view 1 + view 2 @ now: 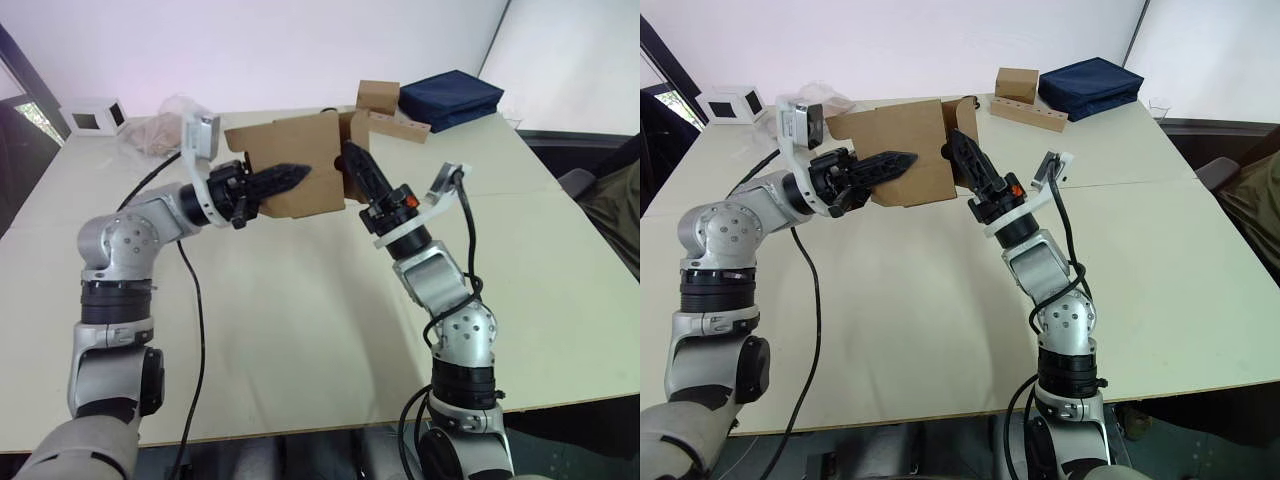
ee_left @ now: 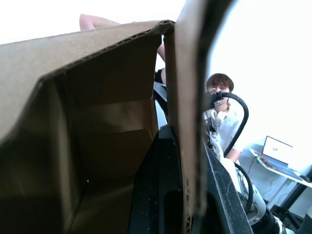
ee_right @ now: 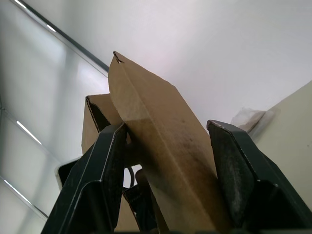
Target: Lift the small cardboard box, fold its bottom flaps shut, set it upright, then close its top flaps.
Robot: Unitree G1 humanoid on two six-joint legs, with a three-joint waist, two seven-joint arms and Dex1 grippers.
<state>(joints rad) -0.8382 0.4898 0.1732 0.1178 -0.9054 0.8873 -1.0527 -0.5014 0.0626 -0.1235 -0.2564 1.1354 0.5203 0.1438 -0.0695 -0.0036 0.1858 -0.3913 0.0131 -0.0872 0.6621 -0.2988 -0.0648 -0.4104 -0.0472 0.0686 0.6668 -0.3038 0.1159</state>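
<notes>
I have the small cardboard box (image 1: 295, 165) lifted clear of the table (image 1: 300, 320), held in the air between my two arms above the far middle of the tabletop, its broad brown side facing me. My left gripper (image 1: 285, 180) is clamped on one wall of it: in the left wrist view one finger sits inside the open carton and the other outside, with the cardboard wall pinched between them. My right gripper (image 1: 358, 170) comes in from the other end, its fingers parted moderately, and a loose flap (image 3: 161, 146) stands between them, touching one finger but not squeezed by both. I judge this to be the flap-folding step, with that end still open. The risk is in the single-wall pinch: if my right gripper pushes the flap hard, the box could pivot or slip out of my left fingers, or the thin wall could buckle. The flap could also slide off my finger and spring back open. Behind it, well apart, lie a smaller brown cube (image 1: 378, 96) and a dark blue bag (image 1: 450, 97).
</notes>
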